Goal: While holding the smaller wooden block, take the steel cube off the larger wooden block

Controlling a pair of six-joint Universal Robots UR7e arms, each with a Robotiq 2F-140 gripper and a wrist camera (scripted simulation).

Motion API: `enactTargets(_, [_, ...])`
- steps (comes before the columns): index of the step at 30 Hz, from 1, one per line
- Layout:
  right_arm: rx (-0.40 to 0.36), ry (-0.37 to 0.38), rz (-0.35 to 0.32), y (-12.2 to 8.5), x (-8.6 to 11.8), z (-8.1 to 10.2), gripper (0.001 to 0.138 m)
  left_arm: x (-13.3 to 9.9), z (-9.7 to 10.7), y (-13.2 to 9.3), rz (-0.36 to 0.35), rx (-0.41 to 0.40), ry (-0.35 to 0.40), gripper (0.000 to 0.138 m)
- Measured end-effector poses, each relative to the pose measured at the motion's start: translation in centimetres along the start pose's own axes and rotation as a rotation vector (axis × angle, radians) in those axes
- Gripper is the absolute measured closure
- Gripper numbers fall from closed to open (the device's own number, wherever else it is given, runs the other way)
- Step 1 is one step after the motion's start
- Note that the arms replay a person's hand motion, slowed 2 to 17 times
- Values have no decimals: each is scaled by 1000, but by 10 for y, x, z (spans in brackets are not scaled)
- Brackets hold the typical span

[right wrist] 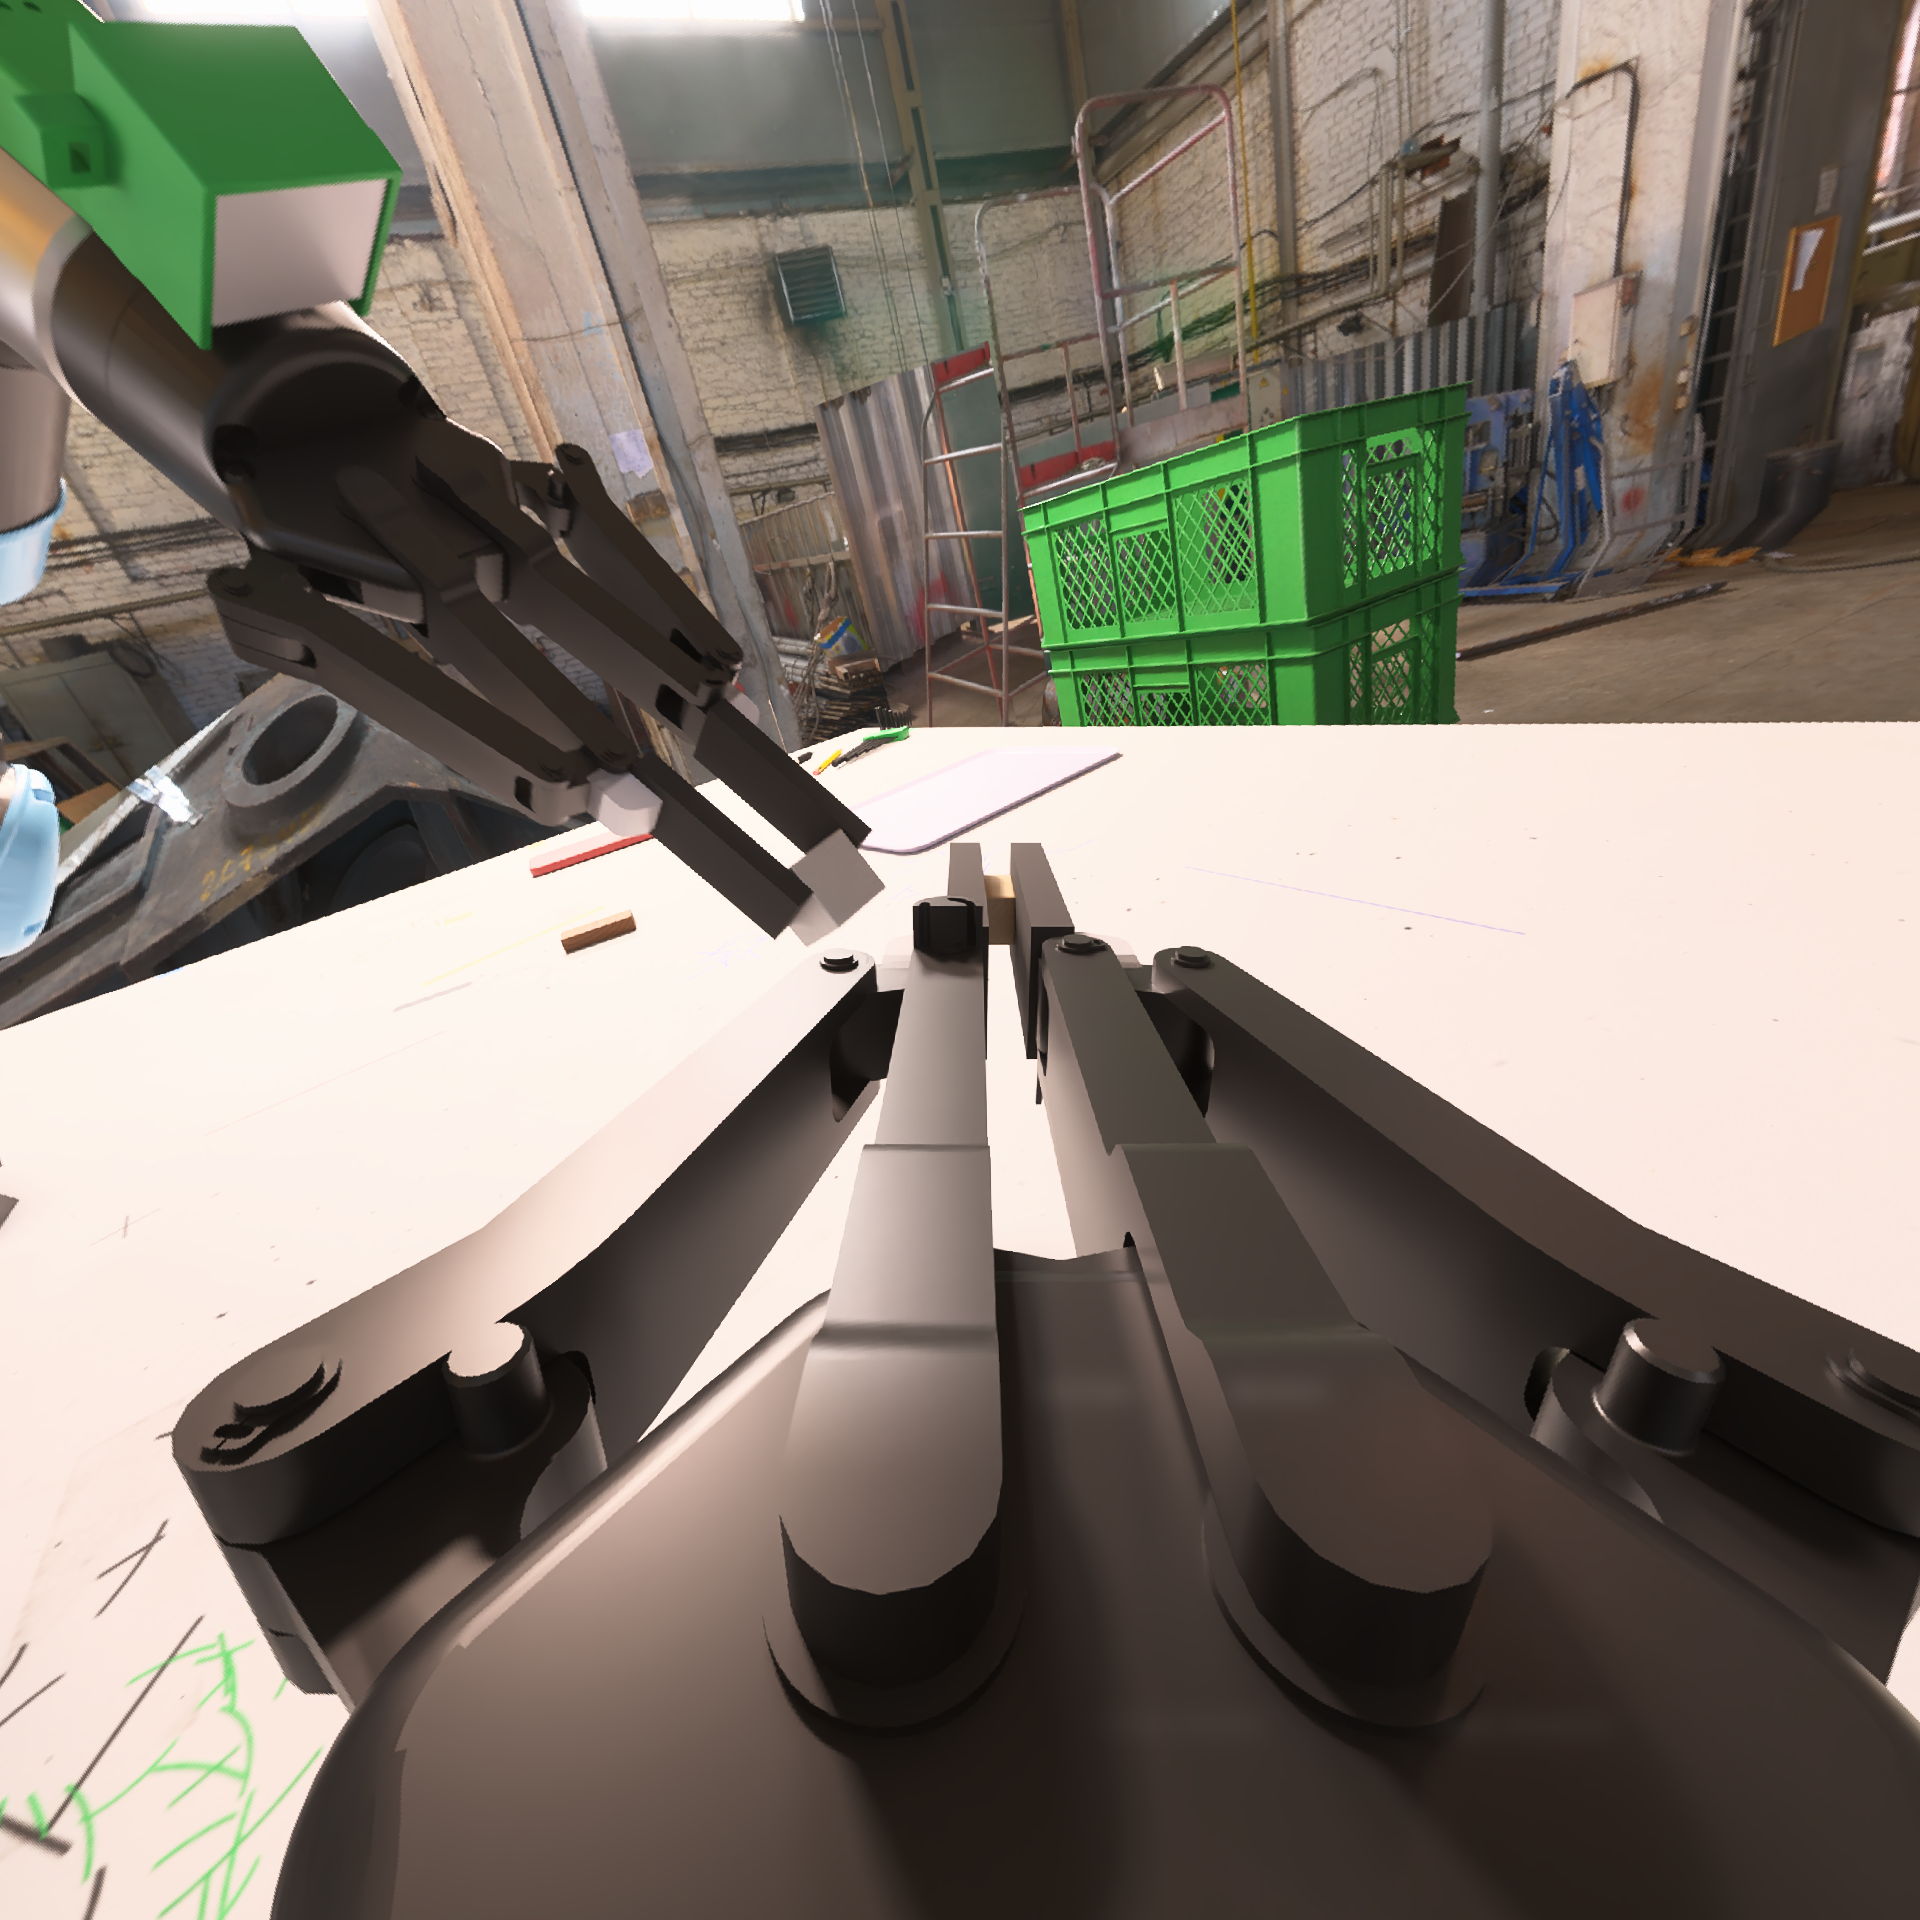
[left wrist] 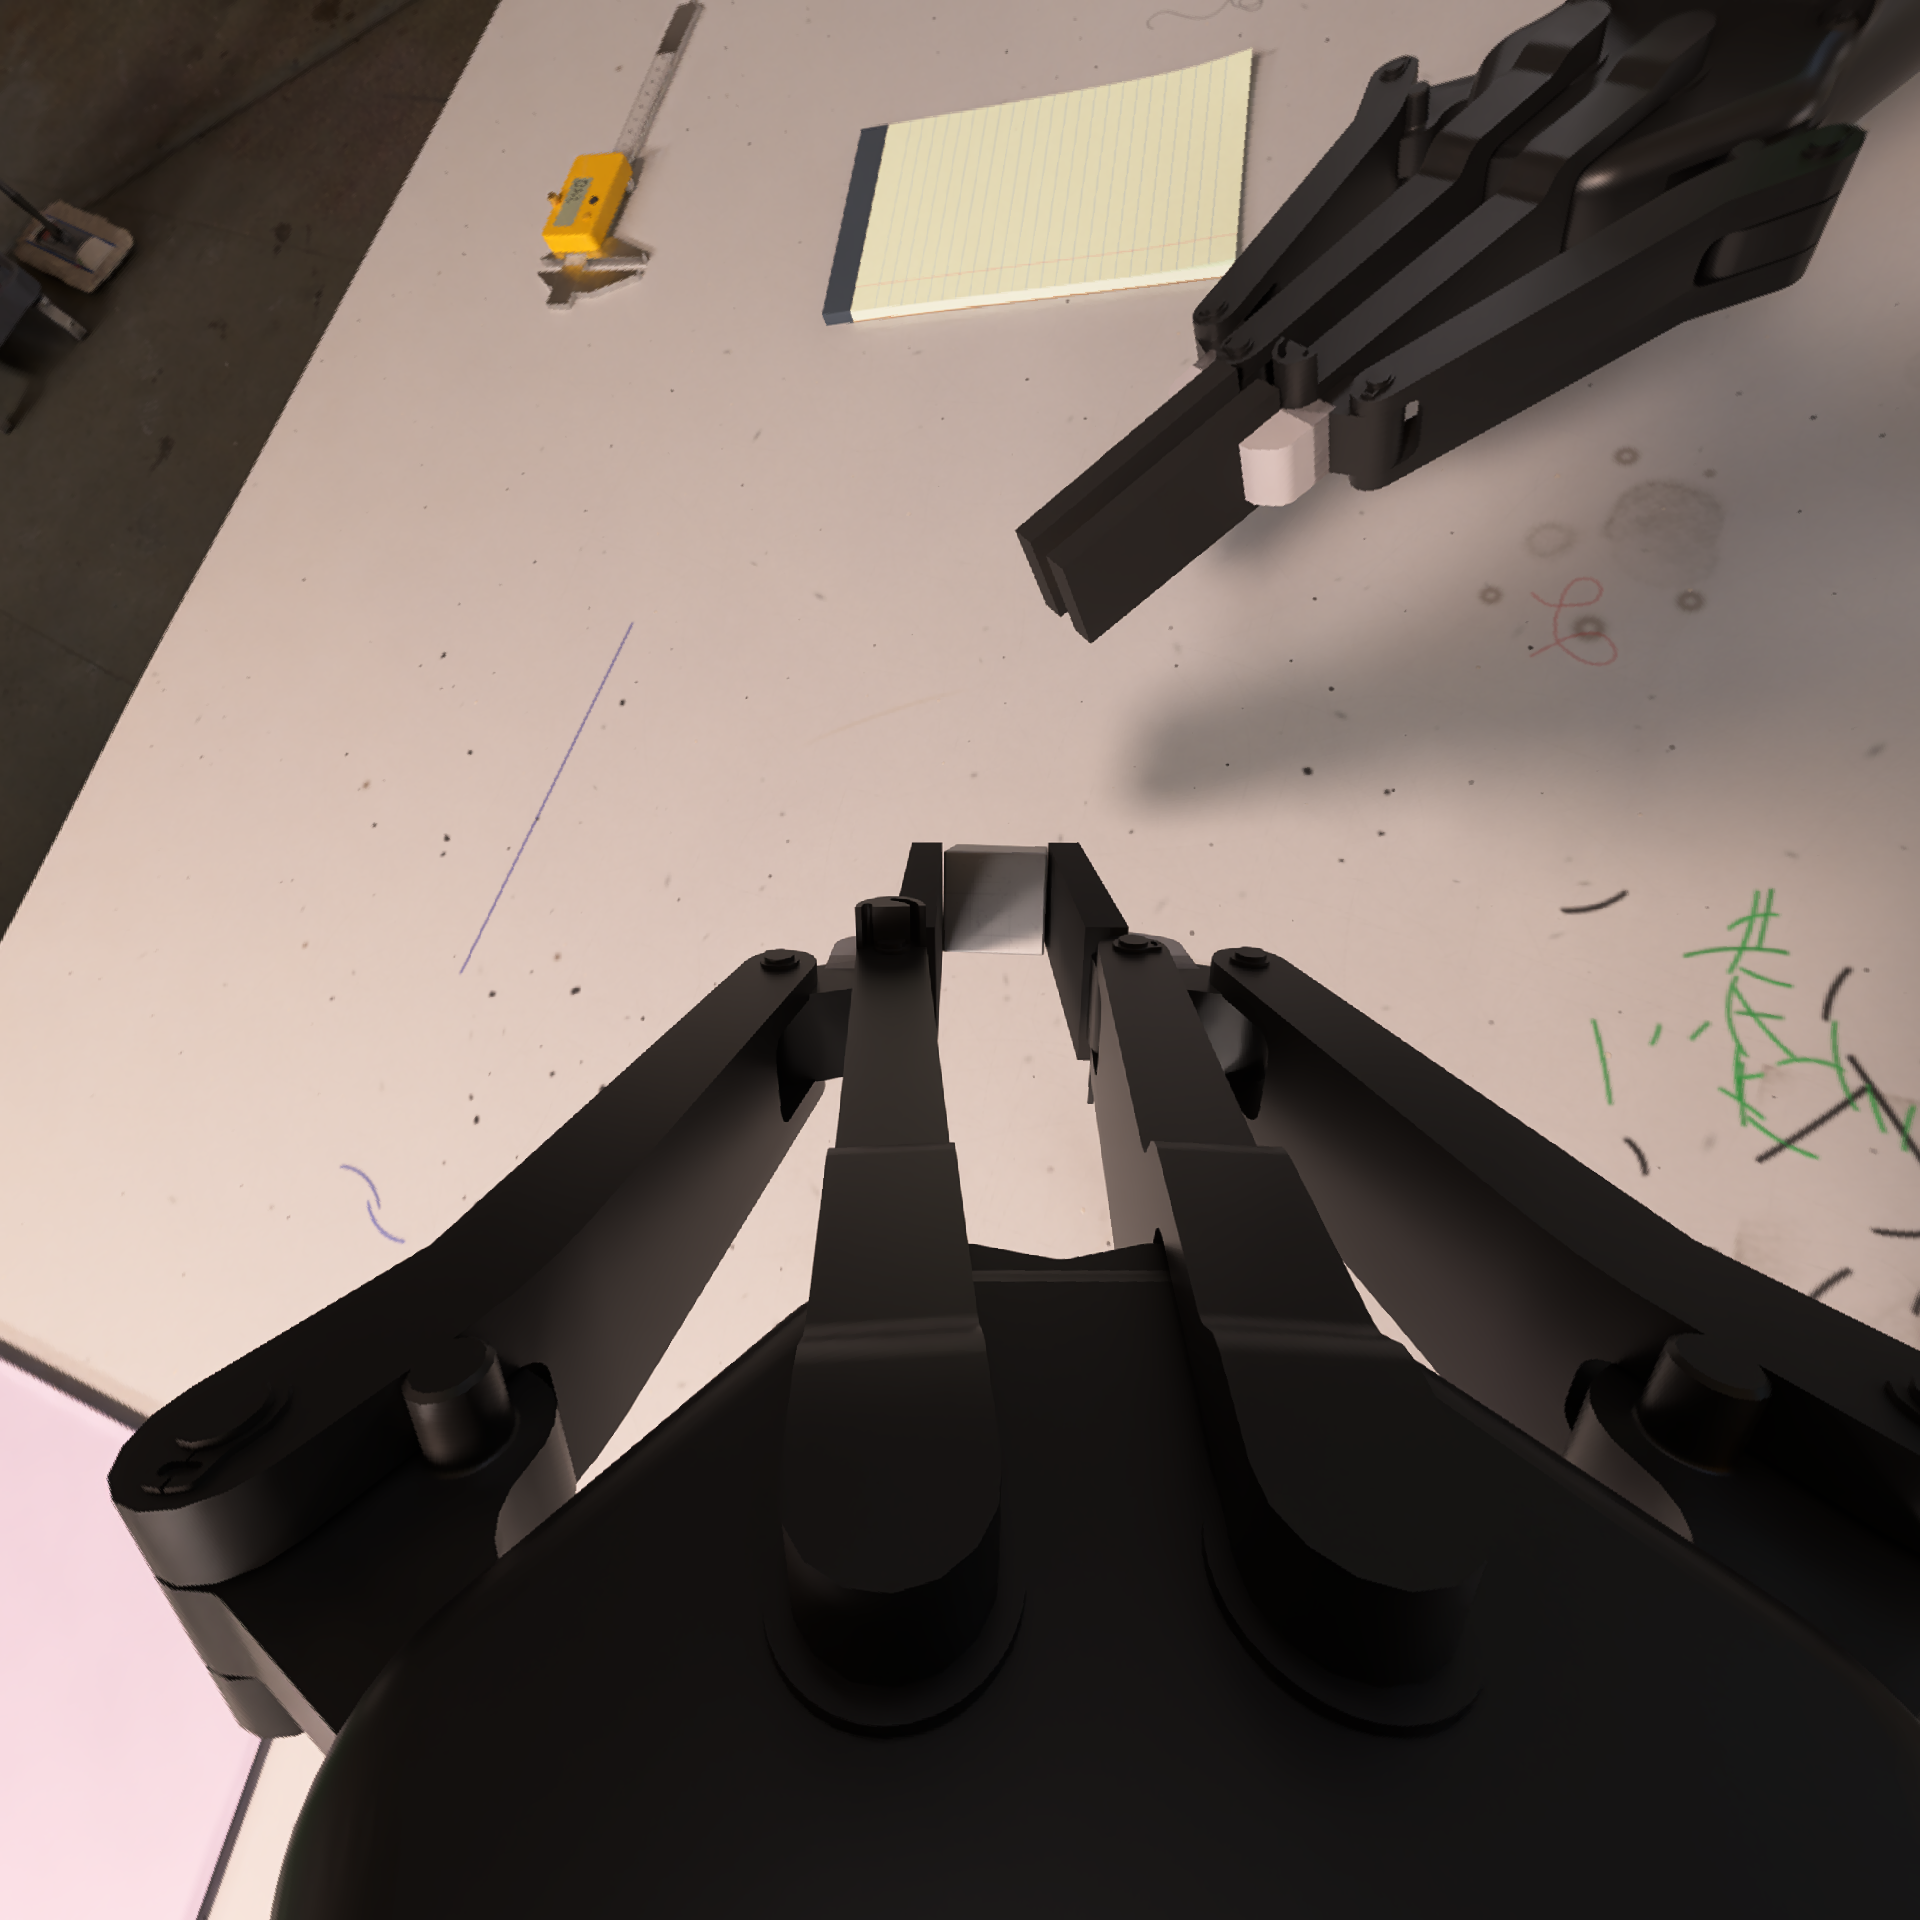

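Fingers clamp both prizes: my left fingers [left wrist: 995,899] pinch the dense, slick steel cube [left wrist: 994,900] by flat sides, my right fingers [right wrist: 995,902] the light smaller wooden block [right wrist: 1000,906].

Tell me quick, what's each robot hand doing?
Left gripper: closed on the steel cube.
Right gripper: closed on the smaller wooden block.

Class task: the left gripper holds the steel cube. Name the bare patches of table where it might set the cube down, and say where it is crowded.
The table lies bare between the caliper, the purple pen line and the left gripper, which holds the steel cube. It is also bare below the yellow notepad. It is crowded toward the right gripper.
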State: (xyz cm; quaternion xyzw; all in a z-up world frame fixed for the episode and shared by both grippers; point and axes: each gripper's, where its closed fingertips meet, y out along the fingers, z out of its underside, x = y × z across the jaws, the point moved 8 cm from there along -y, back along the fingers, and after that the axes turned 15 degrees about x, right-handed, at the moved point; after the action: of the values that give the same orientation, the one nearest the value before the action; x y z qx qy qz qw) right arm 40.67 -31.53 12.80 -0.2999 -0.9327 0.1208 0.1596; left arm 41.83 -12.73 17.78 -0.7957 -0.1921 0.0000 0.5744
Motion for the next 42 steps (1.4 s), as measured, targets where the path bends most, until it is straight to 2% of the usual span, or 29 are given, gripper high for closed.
enactTargets(9, [-7,18,-12,-1,-2,0,131,1,-12,32,23,16,41,112])
enactTargets(21, [-8,25,-25,-2,-4,1,131,1,-17,67,69,69,49,112])
enactTargets(30, [-12,30,-33,-3,-5,1,131,-1,-15,79,64,102,81,112])
enactTargets(42, [-15,44,-44,-3,-7,0,131,0,-13,84,44,114,102,112])
